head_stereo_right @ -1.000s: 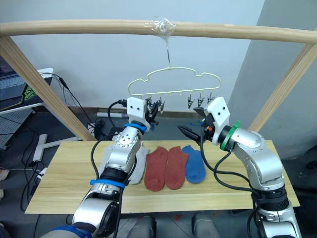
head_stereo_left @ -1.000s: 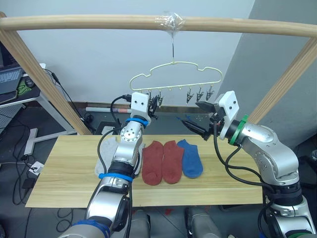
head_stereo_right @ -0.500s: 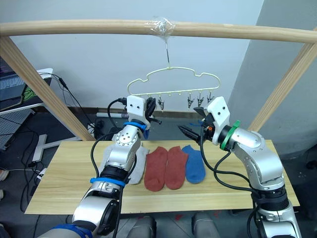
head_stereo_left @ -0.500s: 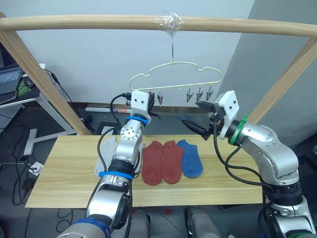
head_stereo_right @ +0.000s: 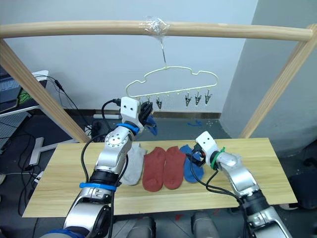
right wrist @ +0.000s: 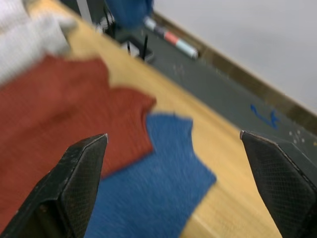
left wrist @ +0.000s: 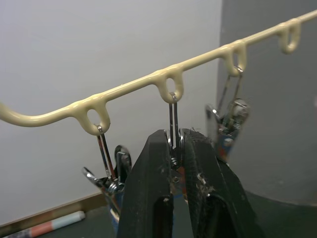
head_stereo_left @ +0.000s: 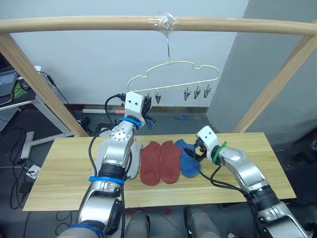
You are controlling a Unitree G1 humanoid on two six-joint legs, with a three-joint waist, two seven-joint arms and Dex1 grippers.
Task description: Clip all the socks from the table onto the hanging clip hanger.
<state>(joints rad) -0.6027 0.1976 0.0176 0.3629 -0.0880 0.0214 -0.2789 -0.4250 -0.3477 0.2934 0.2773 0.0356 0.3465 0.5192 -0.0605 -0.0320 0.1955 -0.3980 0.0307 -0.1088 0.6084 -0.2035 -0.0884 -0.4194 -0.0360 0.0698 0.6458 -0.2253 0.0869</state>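
Your left gripper (left wrist: pixel 177 148) is pinched tight on a clip (left wrist: pixel 173 130) of the clip hanger (head_stereo_left: pixel 174 64); your right gripper (right wrist: pixel 173 144) hovers wide open, empty, over the blue sock (right wrist: pixel 148 191).

A wooden pole frame (head_stereo_left: pixel 99 22) spans overhead.

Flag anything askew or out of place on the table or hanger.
The clip hanger hangs tilted, its left end lower. The blue sock lies flat. The red socks lie flat side by side.
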